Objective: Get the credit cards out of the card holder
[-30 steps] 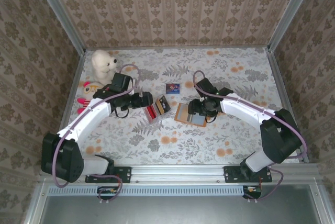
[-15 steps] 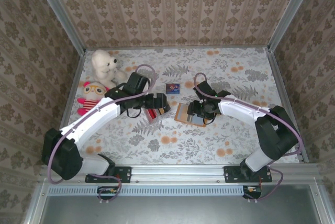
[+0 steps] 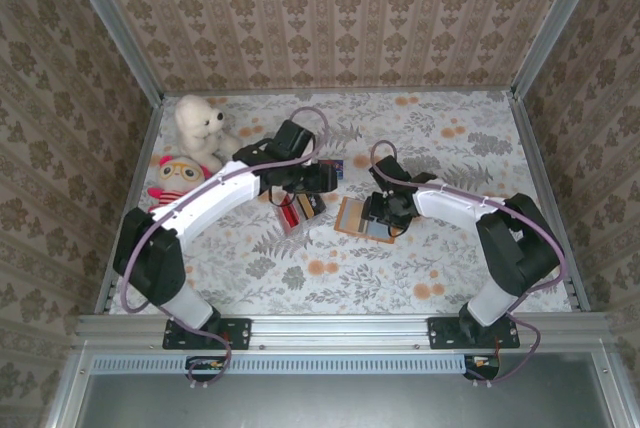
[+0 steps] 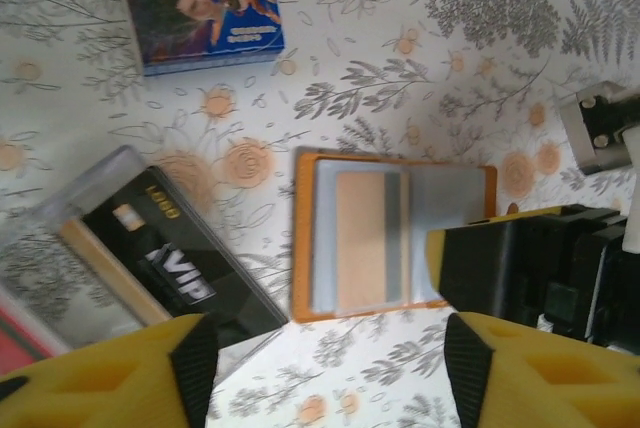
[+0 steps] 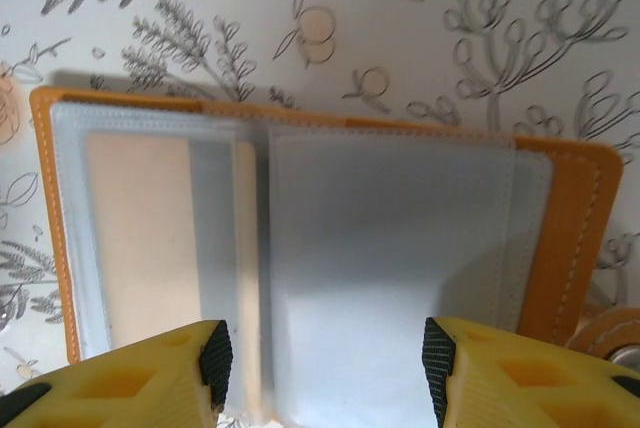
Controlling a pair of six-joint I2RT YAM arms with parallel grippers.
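**Both grippers spread wide at the open card holder, neither holding anything**

The card holder (image 3: 352,220) lies flat and unfolded on the floral table. In the right wrist view its orange rim (image 5: 578,248) frames greyish clear pockets that lie in the gap between the right gripper (image 5: 325,363) fingers, which are wide apart and grip nothing; whether they touch the pockets cannot be told. From above, the right gripper (image 3: 385,213) sits over the holder's right part. The left gripper (image 3: 325,178) hangs near the holder's far left corner, its fingers (image 4: 190,353) also wide apart and empty, with the holder (image 4: 302,248) showing in the gap just beyond the tips. The credit cards (image 3: 300,210) lie just beside the holder's left edge: a black card (image 4: 165,268) marked VIP and a red card (image 4: 20,343).
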